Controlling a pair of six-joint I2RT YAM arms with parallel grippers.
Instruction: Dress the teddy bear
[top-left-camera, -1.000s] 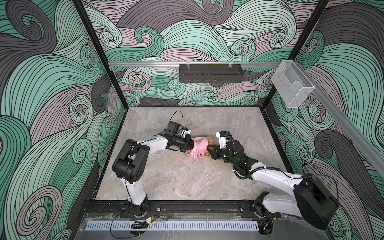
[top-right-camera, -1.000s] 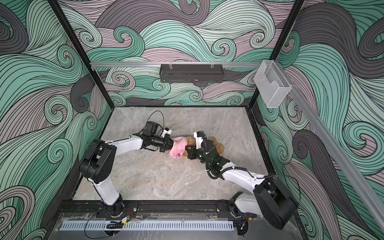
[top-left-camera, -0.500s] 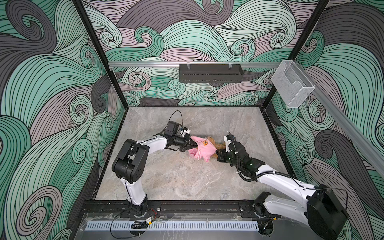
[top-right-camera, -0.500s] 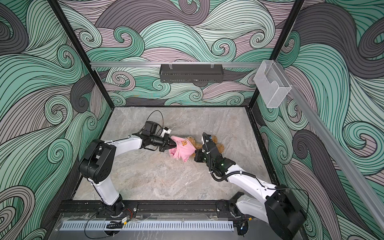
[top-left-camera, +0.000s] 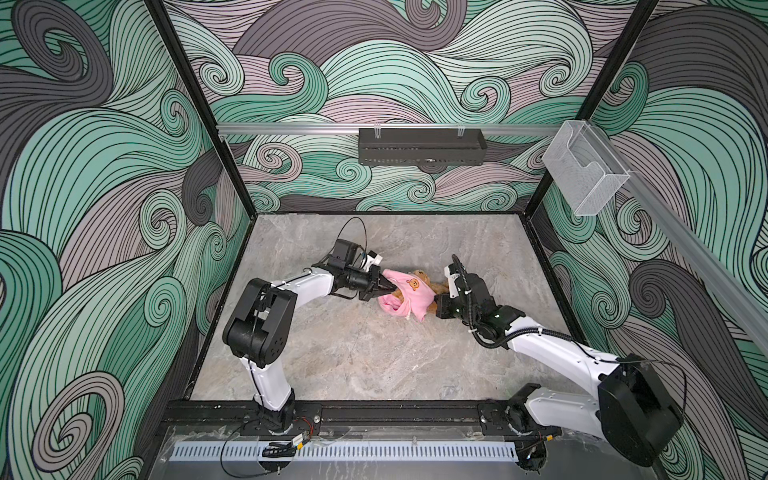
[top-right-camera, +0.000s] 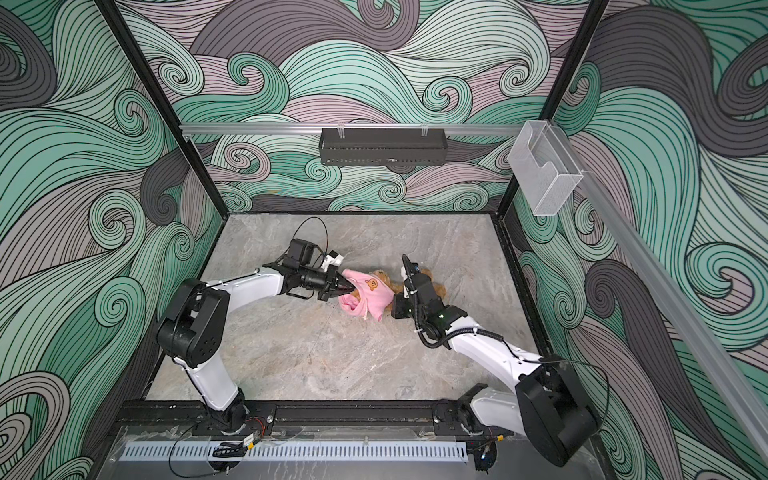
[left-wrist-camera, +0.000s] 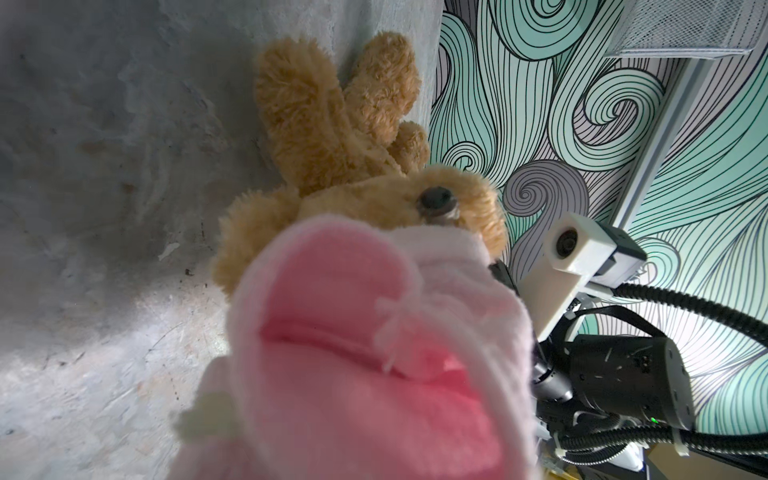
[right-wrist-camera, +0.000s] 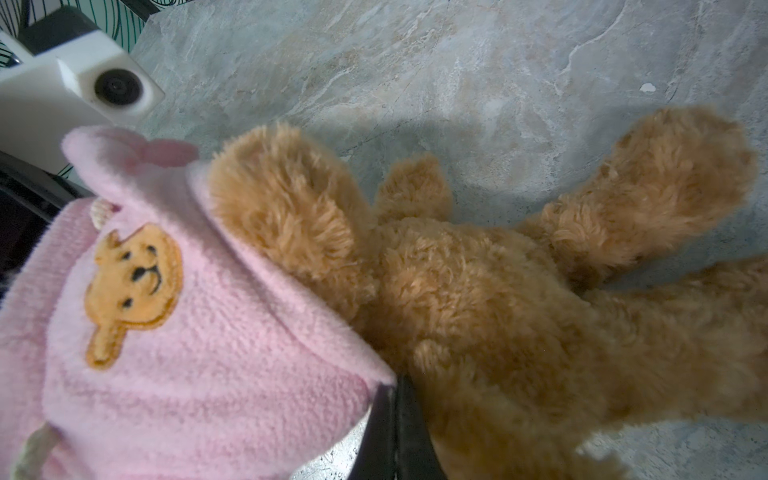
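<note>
While the teddy bear (top-left-camera: 419, 276) lay on the tabletop (top-left-camera: 353, 353), the left gripper (top-left-camera: 390, 286) and right gripper (top-left-camera: 436, 301) each clenched the pink fleece garment (top-left-camera: 415, 294).

A robot lab cell: patterned walls (top-left-camera: 104, 166), black frame (top-left-camera: 201, 104).

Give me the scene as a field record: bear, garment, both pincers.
bear: golden-brown curly-furred plush teddy bear, lying on the grey marbled tabletop
garment: pink fleece garment with orange bear-face patch, over the bear's head end; torso and legs uncovered
left pincer: shut on the garment's edge
right pincer: shut at the garment's hem beside the bear's torso; grip unclear
dressed: not yet
</note>
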